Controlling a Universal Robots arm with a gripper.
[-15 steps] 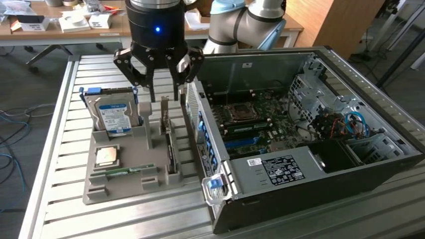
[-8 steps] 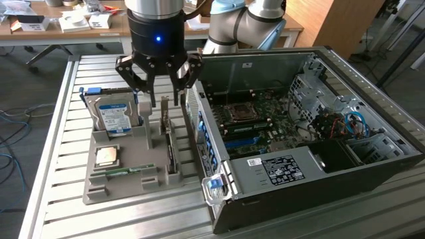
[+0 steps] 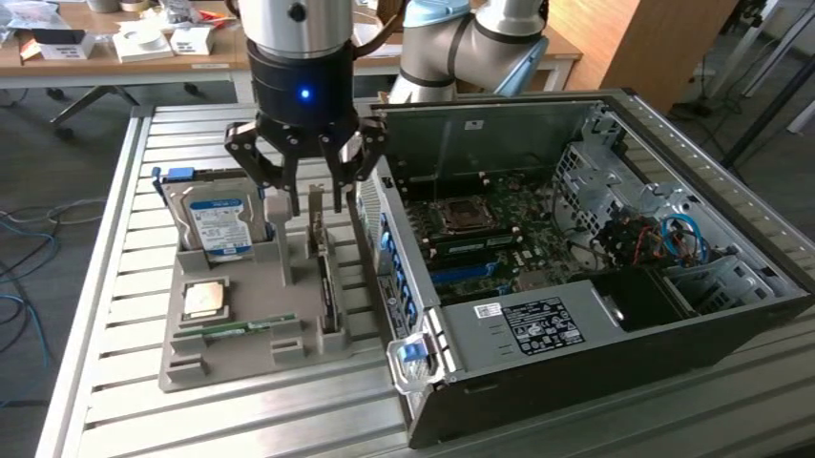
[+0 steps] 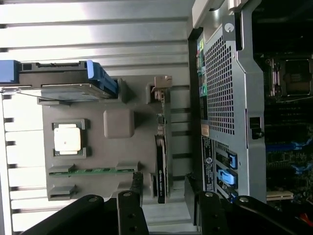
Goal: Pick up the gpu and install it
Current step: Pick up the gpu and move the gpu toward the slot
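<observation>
Gripper [image 3: 315, 202] hangs open, empty, over the tray [image 3: 242, 351] — wrist view puts the gpu [image 4: 160, 169] between its fingers [image 4: 131, 211].

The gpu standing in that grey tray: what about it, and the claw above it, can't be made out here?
1. Faces of the gpu: both views catch it edge-on, so chips and connectors are hidden; the slot in the grey tray covers its lower edge.
2. Clearance: the open gripper is above the card, but how far its fingers are from it cannot be told.
3. The white label on the computer case: print too small in the exterior view.
</observation>
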